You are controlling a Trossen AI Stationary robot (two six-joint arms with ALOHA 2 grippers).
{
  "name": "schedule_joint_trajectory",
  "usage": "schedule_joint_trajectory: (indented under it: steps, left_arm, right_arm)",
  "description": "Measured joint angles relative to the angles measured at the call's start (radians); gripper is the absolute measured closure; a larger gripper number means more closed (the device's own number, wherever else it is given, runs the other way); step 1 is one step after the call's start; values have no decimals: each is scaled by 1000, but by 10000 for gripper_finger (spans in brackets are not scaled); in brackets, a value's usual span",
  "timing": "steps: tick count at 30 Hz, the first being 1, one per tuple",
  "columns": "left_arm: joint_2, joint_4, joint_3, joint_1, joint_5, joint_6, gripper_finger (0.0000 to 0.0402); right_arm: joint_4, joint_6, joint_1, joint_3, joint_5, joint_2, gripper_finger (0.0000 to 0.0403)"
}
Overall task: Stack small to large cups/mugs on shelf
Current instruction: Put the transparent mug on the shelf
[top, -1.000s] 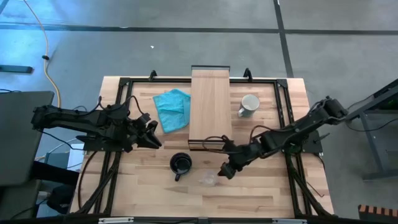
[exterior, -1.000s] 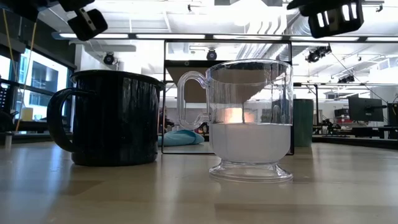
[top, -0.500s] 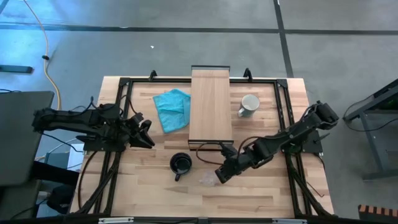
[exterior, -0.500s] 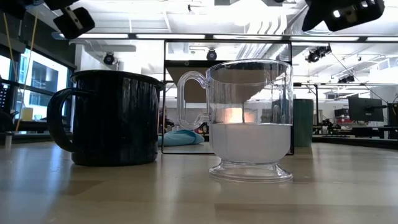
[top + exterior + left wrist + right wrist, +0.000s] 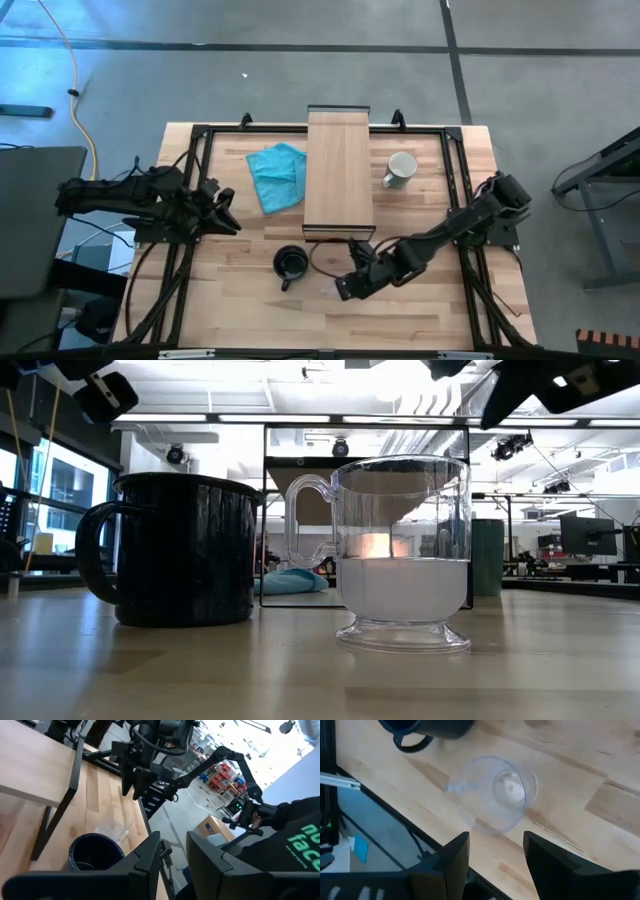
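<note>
The small clear glass cup [image 5: 329, 290] stands upright on its foot on the table near the front edge; it also shows in the low view [image 5: 402, 550] and the right wrist view [image 5: 496, 792]. The black mug [image 5: 291, 263] stands upright to its left. The white mug [image 5: 401, 167] stands on the table right of the light-wood shelf [image 5: 338, 170]. My right gripper [image 5: 346, 285] is open and hovers over the clear cup, its fingers apart above it [image 5: 495, 855]. My left gripper [image 5: 227, 213] is open and empty at the table's left, away from the mugs.
A teal cloth [image 5: 277, 175] lies left of the shelf. A black metal frame [image 5: 200, 140] runs around the table. Bare wood lies between the mugs and the front edge. A person in a dark shirt [image 5: 290, 845] shows beyond the table in the left wrist view.
My right gripper has come down a little over the clear cup. My left gripper has drawn back toward the table's left edge. The cups have not moved.
</note>
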Motion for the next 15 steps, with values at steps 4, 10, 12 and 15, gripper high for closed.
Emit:
schedule_joint_trajectory:
  steps: [4,10,12,15]
  left_arm:
    - [-2,-12,0,0,-11,17,318]
    - [-2,-17,0,0,-11,29,318]
    - [-2,-16,0,0,-11,28,318]
    - [-2,-16,0,0,-11,28,318]
  right_arm:
    - [-17,-18,0,8,7,24,224]
    - [-24,-58,0,8,23,42,224]
    - [-28,-63,-3,8,37,42,224]
    - [-37,-87,-7,8,49,42,224]
